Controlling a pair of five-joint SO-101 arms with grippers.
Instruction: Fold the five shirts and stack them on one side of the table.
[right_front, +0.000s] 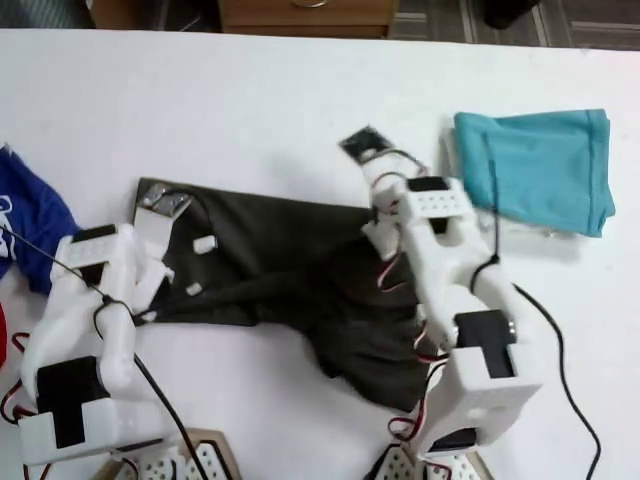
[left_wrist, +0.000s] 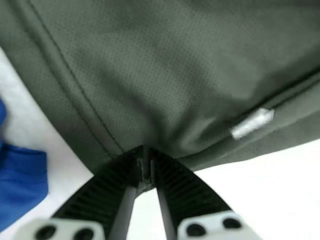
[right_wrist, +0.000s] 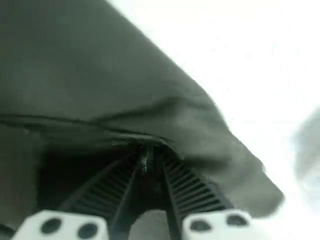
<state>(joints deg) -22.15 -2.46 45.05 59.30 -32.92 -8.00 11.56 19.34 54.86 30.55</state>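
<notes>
Both left hand and right hand pinch the dark shirt on the white table, wooden cabinet behind

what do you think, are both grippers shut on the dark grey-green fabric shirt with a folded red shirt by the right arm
No: the folded fabric shirt is teal, not red, as the high view shows. The left gripper and right gripper are shut on the dark grey-green fabric shirt.
</notes>
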